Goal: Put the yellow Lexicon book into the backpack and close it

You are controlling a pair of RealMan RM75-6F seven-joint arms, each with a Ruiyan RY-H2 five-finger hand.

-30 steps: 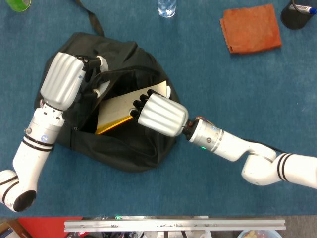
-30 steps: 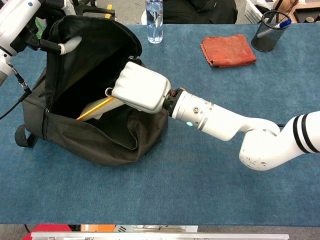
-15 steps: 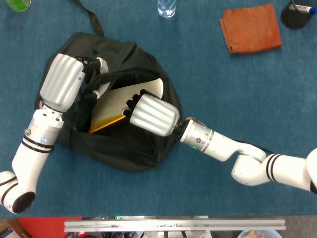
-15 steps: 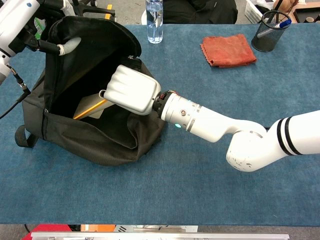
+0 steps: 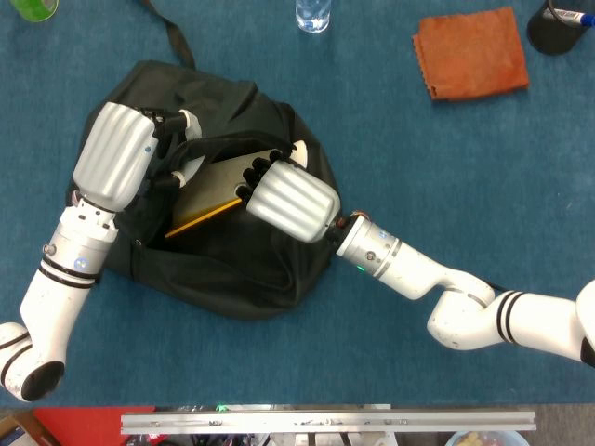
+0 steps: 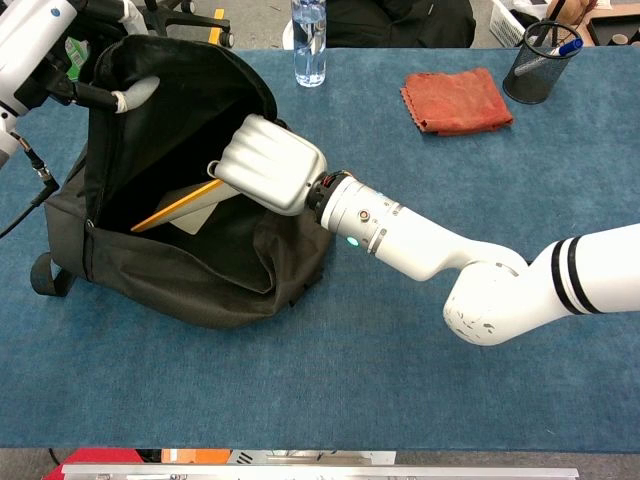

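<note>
The black backpack [image 5: 232, 269] [image 6: 200, 280] lies open on the blue table. My left hand [image 5: 116, 153] [image 6: 40, 40] grips the upper rim of its opening and holds it up. The yellow Lexicon book [image 5: 212, 190] [image 6: 180, 204] sits tilted inside the opening, yellow edge up and pale cover sloping down behind it. My right hand [image 5: 288, 197] [image 6: 268, 163] holds the book's right end at the mouth of the bag, fingers curled over it. The rest of the book is hidden behind that hand and the bag's rim.
A water bottle [image 5: 312, 13] [image 6: 309, 40] stands behind the bag. An orange cloth [image 5: 472, 52] [image 6: 456, 100] lies at the back right, beside a black pen cup [image 5: 558, 26] [image 6: 540, 68]. A green object [image 5: 28, 7] sits at the far left corner.
My right hand has pushed left and up, sliding the book deeper into the backpack and tilting it steeper. My left hand keeps the rim raised in the same place.
</note>
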